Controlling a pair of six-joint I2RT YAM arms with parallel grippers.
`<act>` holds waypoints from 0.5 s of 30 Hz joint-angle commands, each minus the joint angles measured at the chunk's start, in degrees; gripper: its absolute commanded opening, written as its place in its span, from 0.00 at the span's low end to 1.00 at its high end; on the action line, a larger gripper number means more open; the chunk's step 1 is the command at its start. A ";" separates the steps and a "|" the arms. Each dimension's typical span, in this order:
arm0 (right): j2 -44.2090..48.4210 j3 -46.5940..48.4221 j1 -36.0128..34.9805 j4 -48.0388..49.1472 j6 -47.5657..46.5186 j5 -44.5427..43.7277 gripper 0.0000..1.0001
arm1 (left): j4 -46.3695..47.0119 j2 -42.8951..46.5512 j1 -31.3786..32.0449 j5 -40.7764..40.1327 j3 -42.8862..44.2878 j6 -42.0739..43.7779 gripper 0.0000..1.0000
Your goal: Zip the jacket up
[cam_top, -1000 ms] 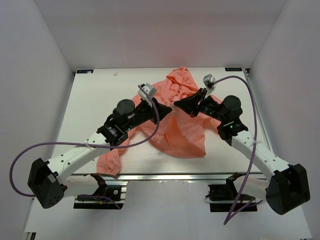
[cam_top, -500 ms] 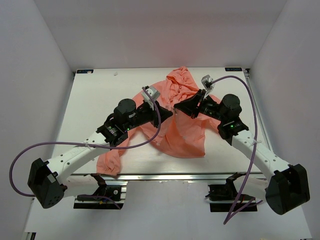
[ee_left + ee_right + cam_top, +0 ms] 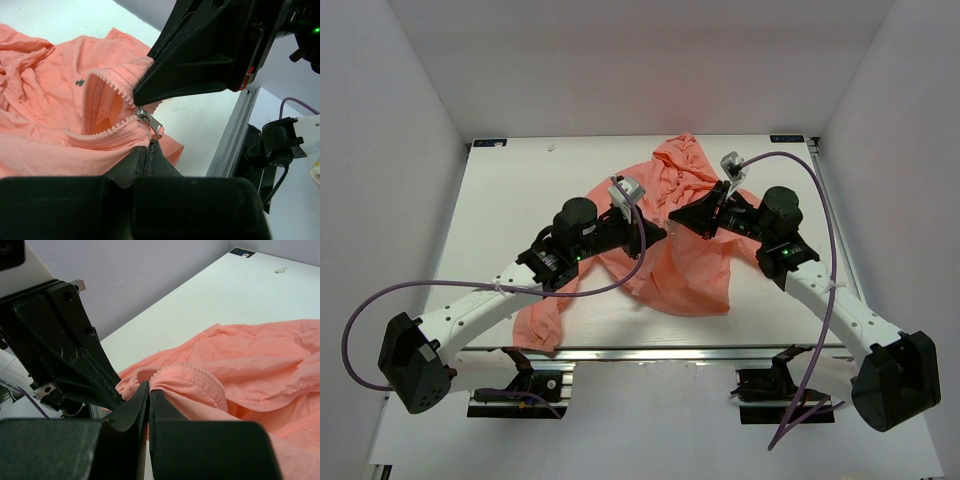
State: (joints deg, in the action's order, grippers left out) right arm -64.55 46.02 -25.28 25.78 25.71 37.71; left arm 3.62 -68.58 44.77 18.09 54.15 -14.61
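We see the jacket (image 3: 685, 265) lying crumpled on the bench (image 3: 510, 190), from the middle toward the right. Its hood (image 3: 680, 160) points to the far edge and one sleeve (image 3: 538, 322) trails down to the near left. Both hands meet over its front opening. The left hand (image 3: 148, 150) is clenched on the fabric just beneath the zipper slider (image 3: 149, 120), which sits at the foot of the open V of pink teeth. The right hand (image 3: 148, 389) is likewise clenched, pinching the toothed edge of the jacket, its tip just beside the left hand's. The fabric bunches into a small ridge between them. In the left wrist view a small dark chest mark (image 3: 79, 82) shows on the panel left of the opening.
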 commanded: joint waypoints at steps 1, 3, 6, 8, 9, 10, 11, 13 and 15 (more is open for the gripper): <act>1.45 3.90 1.37 2.96 -2.07 -2.39 0.00 | -4.41 0.46 0.40 3.97 -1.50 -1.38 0.00; 1.01 3.99 1.37 1.91 -2.51 -1.24 0.00 | -1.69 0.72 0.40 5.02 -2.73 -2.26 0.00; 0.57 6.01 1.37 -1.95 -4.61 -0.45 0.00 | -2.12 0.03 0.40 6.08 -2.74 -2.70 0.00; 0.57 6.71 1.37 -3.80 -5.58 0.34 0.00 | -3.35 -0.59 0.40 6.43 -2.03 -2.62 0.00; 0.74 6.71 1.37 -4.42 -6.02 0.78 0.00 | -3.35 -0.77 0.40 6.61 -2.03 -2.70 0.00; 0.66 6.80 1.37 -5.47 -6.98 0.87 0.00 | -4.92 -0.77 0.40 6.44 -2.03 -3.05 0.00; 0.57 6.72 1.46 -6.52 -7.25 1.13 0.00 | -4.67 -0.60 0.40 6.26 -2.12 -3.32 0.00; 0.22 6.45 1.37 -9.51 -7.69 1.05 0.00 | -4.06 0.02 0.40 6.35 -2.73 -4.54 0.00; 0.22 3.66 1.37 -8.65 -6.74 0.78 0.00 | -0.90 0.20 0.40 6.78 -3.61 -5.34 0.00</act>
State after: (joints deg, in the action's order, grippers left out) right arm -64.60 48.95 -25.10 15.18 20.62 40.71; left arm 4.58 -69.01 44.75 20.84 52.29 -18.13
